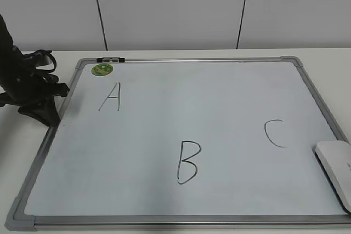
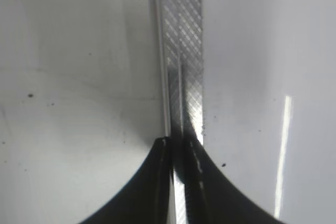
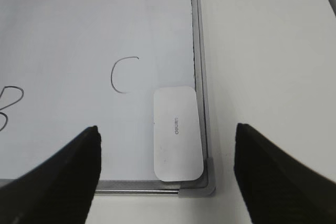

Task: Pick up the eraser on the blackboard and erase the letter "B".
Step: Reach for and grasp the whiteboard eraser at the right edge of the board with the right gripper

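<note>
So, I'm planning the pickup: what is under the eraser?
The eraser lies flat on the blackboard, in its corner beside the "C", its edge over the frame. Whatever is beneath it is hidden; the "B" is uncovered.

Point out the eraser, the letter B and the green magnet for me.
eraser (image 3: 177, 134), right wrist view, middle of its white top.
letter "B" (image 1: 179, 161), exterior view, on its upright stroke.
green magnet (image 1: 102, 69), exterior view, its centre.

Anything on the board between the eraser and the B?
Only the letter C, just left of the eraser; the rest of the blackboard over to the B is bare. The exterior view shows it.
</note>
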Motion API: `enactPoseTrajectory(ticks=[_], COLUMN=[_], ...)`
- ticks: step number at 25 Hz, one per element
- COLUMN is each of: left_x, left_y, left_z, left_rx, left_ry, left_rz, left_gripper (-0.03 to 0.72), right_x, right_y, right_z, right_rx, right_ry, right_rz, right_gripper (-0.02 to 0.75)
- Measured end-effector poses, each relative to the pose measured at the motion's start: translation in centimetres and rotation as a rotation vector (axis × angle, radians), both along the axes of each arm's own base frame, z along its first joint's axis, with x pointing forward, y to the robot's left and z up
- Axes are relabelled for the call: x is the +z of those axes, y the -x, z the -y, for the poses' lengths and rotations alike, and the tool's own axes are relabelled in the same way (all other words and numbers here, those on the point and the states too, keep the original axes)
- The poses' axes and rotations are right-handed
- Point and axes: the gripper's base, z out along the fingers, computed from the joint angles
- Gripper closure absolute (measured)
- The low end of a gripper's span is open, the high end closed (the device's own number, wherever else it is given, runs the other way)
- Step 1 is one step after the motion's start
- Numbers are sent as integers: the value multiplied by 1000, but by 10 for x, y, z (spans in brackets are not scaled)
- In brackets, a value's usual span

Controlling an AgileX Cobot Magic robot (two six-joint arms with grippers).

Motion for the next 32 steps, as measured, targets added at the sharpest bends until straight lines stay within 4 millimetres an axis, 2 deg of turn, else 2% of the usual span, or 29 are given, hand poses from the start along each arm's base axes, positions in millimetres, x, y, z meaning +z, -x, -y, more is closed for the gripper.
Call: enactPoseTrajectory(ticks=[6, 13, 18, 25, 32], left_x=[0, 0, 0, 0, 0], left_y=[0, 0, 0, 0, 0], left_z=[0, 0, 0, 0, 0], left_rx=[1, 1, 1, 1, 0], left_ry=[1, 2, 2, 2, 2], left_rz=[0, -1, -1, -1, -2], left_gripper=[656, 656, 656, 656, 657], right_x=[-26, -65, -86, -106, -126], right_y=[-43, -87, -119, -152, -169], right_z=[1, 3, 4, 5, 6], right_rx=[14, 64, 68, 98, 104], right_ry=[9, 44, 49, 67, 71], right_rz=[-236, -483, -570, -635, -672], right_gripper=[73, 64, 64, 64, 64])
